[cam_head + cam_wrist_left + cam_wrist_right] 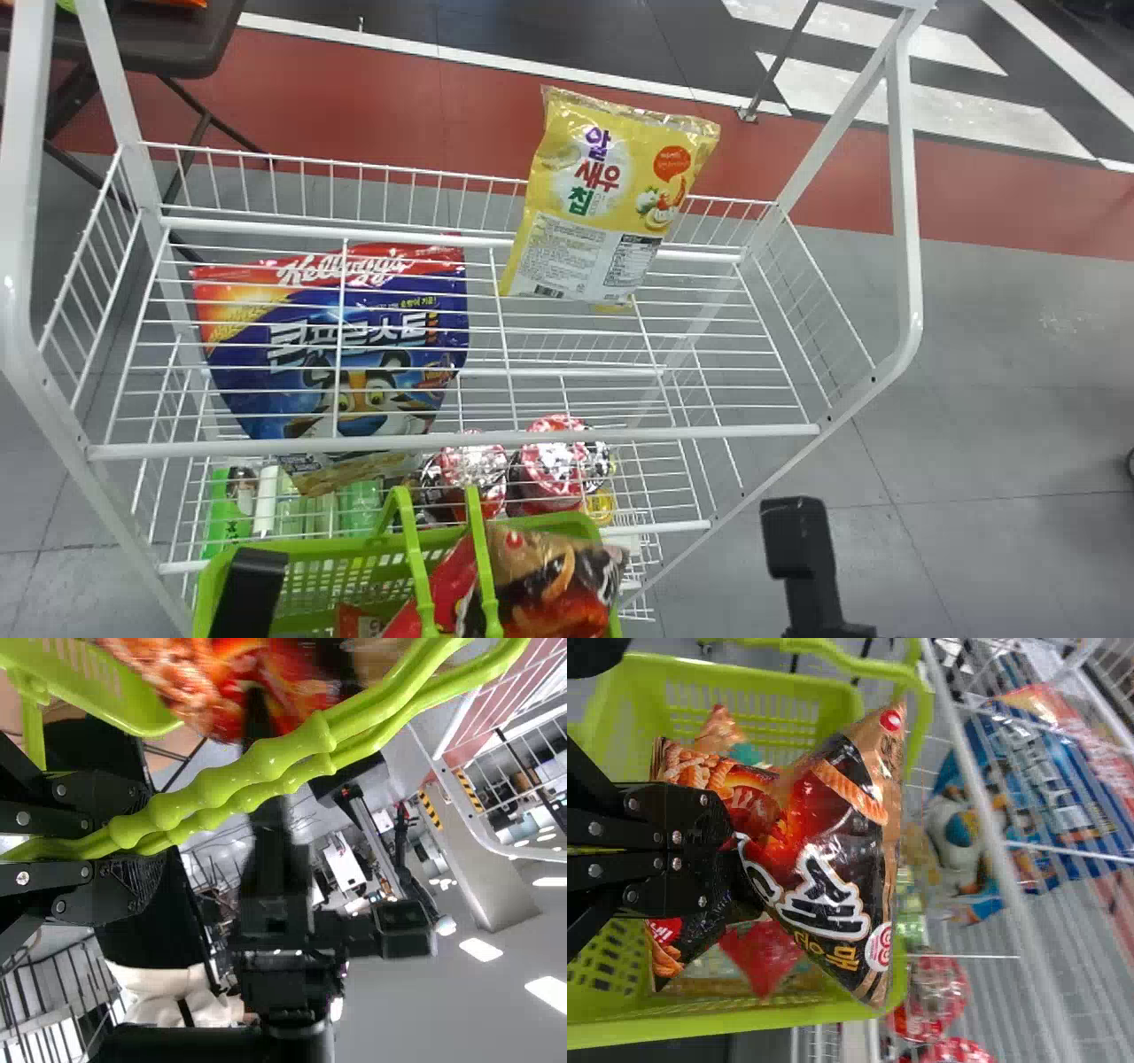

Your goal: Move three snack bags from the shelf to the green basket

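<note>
The things are carried by a white wire shelf (905,177) with railed tiers. On the upper tier (709,432), a yellow snack bag (607,195) is propped upright against the far rail, right of the middle. Through the wires, a large blue and red pouch (354,346) is seen below, toward the left. The lower tier (673,527) is occupied by red-and-silver-topped tubs (551,465) near the middle and green packages (232,509) at the left.

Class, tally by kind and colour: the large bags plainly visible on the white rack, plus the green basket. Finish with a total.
Yellow bag: 1
Blue bag: 1
Green basket: 1
Total: 3
</note>
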